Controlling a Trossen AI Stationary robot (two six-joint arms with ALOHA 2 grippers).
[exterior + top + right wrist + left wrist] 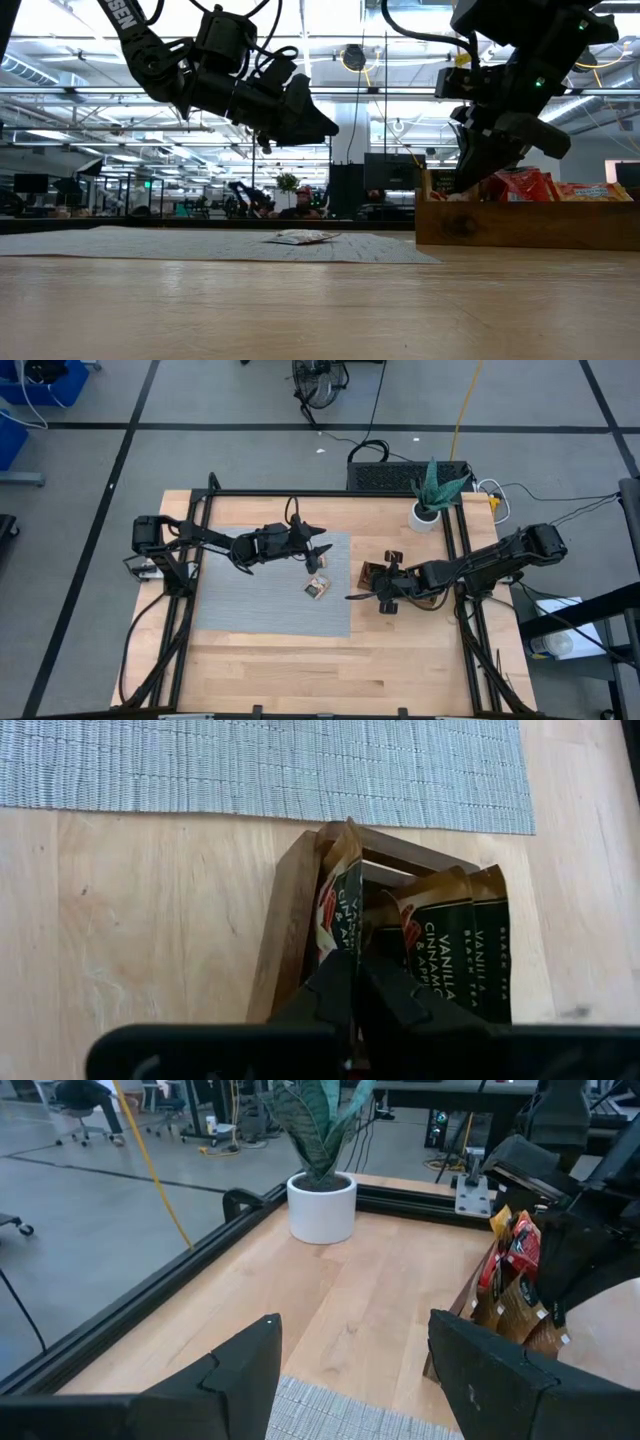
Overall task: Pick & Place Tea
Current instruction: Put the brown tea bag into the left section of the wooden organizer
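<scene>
Brown wooden three-compartment tray (283, 910) meets our right gripper (355, 982), fingers pinched on a red-and-green sachet (338, 900), while our spread, empty left gripper (318, 552) hovers at ten o'clock.

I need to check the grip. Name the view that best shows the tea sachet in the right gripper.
The right wrist view: the red, white and green tea sachet stands pinched between the shut right gripper fingers, above the brown wooden tray. High and low views show only the gripper over the tray.
</scene>
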